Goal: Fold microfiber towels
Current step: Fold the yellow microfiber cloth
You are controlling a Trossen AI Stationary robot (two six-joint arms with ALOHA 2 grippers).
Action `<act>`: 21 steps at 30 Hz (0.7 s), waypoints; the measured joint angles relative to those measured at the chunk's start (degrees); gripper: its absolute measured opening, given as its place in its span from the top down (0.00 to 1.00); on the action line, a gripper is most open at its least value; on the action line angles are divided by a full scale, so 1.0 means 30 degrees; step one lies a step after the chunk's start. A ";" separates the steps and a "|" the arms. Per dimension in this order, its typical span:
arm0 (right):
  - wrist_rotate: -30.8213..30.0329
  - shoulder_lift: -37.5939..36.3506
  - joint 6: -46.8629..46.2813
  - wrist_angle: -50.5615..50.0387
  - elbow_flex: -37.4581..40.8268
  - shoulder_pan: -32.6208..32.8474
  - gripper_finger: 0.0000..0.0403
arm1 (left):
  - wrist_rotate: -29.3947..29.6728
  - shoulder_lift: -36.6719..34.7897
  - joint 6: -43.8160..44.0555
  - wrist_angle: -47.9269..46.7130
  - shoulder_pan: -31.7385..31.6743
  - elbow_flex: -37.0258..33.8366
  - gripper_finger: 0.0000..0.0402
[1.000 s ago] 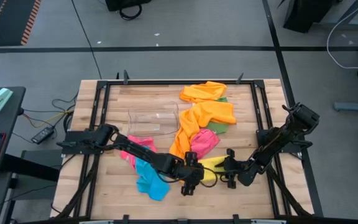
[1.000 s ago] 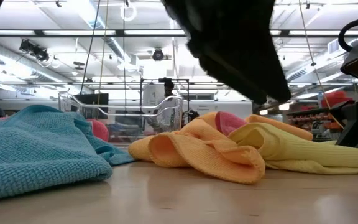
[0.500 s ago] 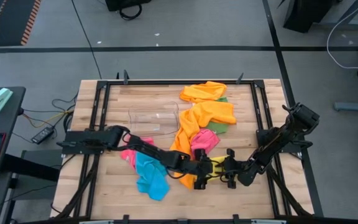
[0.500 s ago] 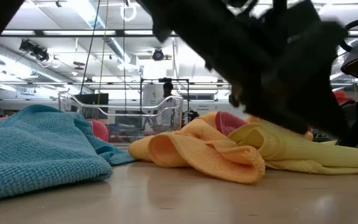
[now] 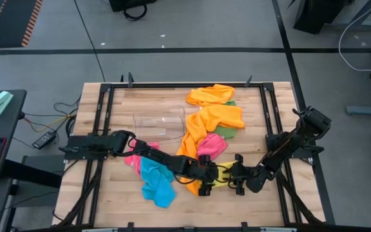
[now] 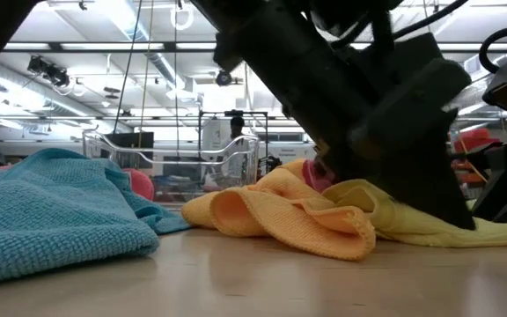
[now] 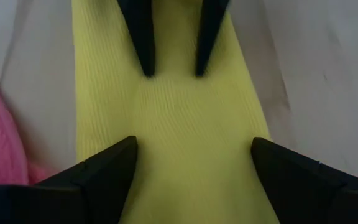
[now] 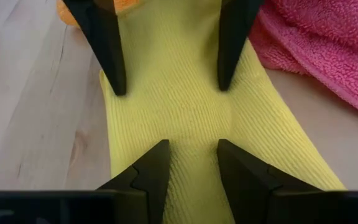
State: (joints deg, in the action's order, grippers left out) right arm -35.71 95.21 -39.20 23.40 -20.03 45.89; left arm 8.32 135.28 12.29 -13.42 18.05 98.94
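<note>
A yellow towel [image 5: 221, 171] lies stretched out flat on the wood near the table's front, between my two grippers. My right gripper [image 8: 193, 149] sits at its right end, part open over the cloth. My left gripper [image 7: 193, 146] is low over the towel's left part, fingers wide open and slanting down, facing the right gripper [image 7: 173, 68]. A blue towel [image 5: 154, 183], two pink towels [image 5: 211, 147], two orange towels [image 5: 208, 122] and a green one [image 5: 227, 132] lie crumpled further back and to the left. My right gripper holds its two fingers apart over the yellow towel [image 8: 194, 127], coming slanting down from the table's right. The towel lies flat on the table. My left gripper's fingertips [image 7: 126, 149] stand apart over the cloth; whether they touch it I cannot tell.
A clear plastic bin [image 5: 158, 124] stands at the middle left, behind the blue towel. One orange towel [image 6: 280, 216] lies bunched against the yellow towel's far left side. Bare wood [image 5: 263, 200] shows along the front edge. A black frame [image 5: 172, 84] rings the table.
My left gripper has come down and gone toward the table's right, over the yellow towel's left part, its fingers staying wide open. My right gripper and the towels have kept still.
</note>
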 joint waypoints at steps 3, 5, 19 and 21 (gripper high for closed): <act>0.0002 0.0001 0.0007 0.0000 0.0000 0.0000 0.64 | -0.0037 -0.0346 0.0146 -0.0889 0.0164 -0.0035 0.19; 0.0002 -0.0003 0.0000 -0.0002 0.0000 0.0000 0.64 | -0.0239 -0.0725 0.0212 -0.1778 0.0240 -0.0083 0.19; 0.0015 -0.1754 0.2270 -0.0950 -0.0476 0.0015 0.63 | -0.0280 -0.1127 0.0015 -0.2573 0.0419 -0.0122 0.19; -0.0162 -0.2899 0.2676 -0.1109 -0.0579 0.0022 0.62 | -0.0257 -0.1127 -0.0025 -0.2585 0.0419 -0.0120 0.19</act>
State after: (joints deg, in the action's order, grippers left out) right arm -36.20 86.52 -31.17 20.07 -21.77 45.95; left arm 7.55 131.90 12.22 -21.17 19.31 98.58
